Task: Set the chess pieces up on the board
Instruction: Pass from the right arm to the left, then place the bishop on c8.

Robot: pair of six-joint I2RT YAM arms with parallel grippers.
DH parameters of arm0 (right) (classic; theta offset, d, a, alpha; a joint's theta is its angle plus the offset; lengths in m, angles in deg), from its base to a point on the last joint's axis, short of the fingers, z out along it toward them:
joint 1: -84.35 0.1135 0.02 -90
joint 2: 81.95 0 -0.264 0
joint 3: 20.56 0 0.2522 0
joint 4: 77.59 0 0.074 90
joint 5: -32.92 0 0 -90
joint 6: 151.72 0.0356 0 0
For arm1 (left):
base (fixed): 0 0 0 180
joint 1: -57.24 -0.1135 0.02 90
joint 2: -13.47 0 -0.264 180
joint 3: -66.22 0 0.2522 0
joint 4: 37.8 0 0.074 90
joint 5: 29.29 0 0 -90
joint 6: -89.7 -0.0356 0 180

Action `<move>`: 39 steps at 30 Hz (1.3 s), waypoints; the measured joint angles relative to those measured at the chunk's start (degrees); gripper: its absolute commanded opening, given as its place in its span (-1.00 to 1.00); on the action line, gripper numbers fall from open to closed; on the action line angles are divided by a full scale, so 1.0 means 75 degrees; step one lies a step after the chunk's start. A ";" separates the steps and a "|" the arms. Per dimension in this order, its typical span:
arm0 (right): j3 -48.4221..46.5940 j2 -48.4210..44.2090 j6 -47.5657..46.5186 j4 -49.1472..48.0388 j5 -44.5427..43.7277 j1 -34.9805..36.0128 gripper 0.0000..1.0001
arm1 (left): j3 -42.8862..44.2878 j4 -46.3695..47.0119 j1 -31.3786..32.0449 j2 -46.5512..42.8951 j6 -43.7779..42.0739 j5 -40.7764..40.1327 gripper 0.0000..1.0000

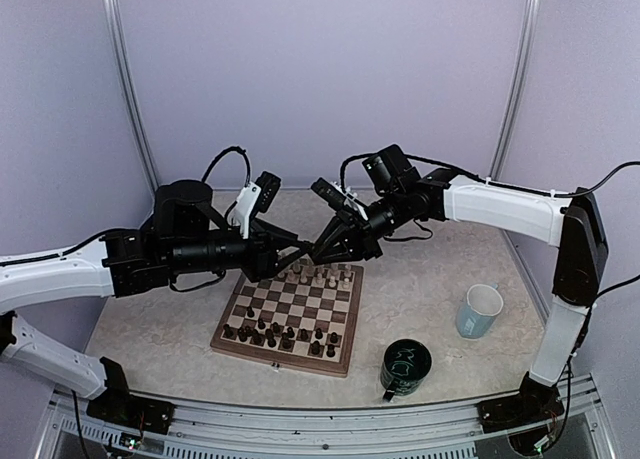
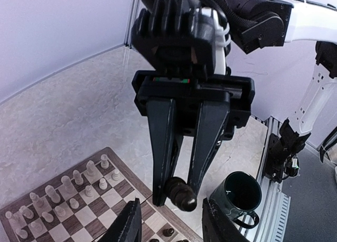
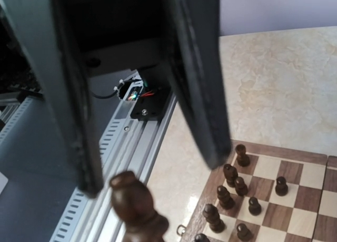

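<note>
Right gripper (image 2: 179,193): pressed together, pinching a single dark chess piece (image 2: 183,196) at the very tips of its fingers.
Left gripper (image 2: 171,215): jaws spread, nothing between them; it faces the right gripper tip to tip.
Held piece, position: at the right gripper's fingertips, just in front of the left gripper's open jaws and in line with the gap, touching neither left finger; raised clear of the board.
Board (image 1: 298,304): below both grippers, which meet over its far edge.
Cream pieces (image 1: 320,276): standing in the two far rows, almost directly under the grippers.
Dark pieces (image 1: 280,334): standing in the near rows, further from the grippers on the arm-base side.
Dark green mug (image 2: 239,194): on the table beyond the board's right side, well apart from both grippers.
Pale mug (image 1: 480,309): right of the board, under the right arm's reach, untouched.
</note>
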 measured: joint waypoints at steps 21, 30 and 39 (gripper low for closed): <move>0.0000 0.0085 0.0029 0.0035 -0.0070 -0.0023 -0.19 | 0.0583 -0.0140 0.0029 0.0635 -0.0149 0.0108 -0.90; 0.1096 -0.0504 -0.0982 0.0154 -0.1107 -0.0726 0.07 | 0.0781 -0.1134 0.0061 0.0405 -0.0195 -0.0262 -0.91; 0.1944 -0.0898 -0.1244 -0.0149 -0.1836 -0.2439 0.09 | 0.0659 -0.2524 0.0816 0.0463 -0.0166 -0.0586 -0.91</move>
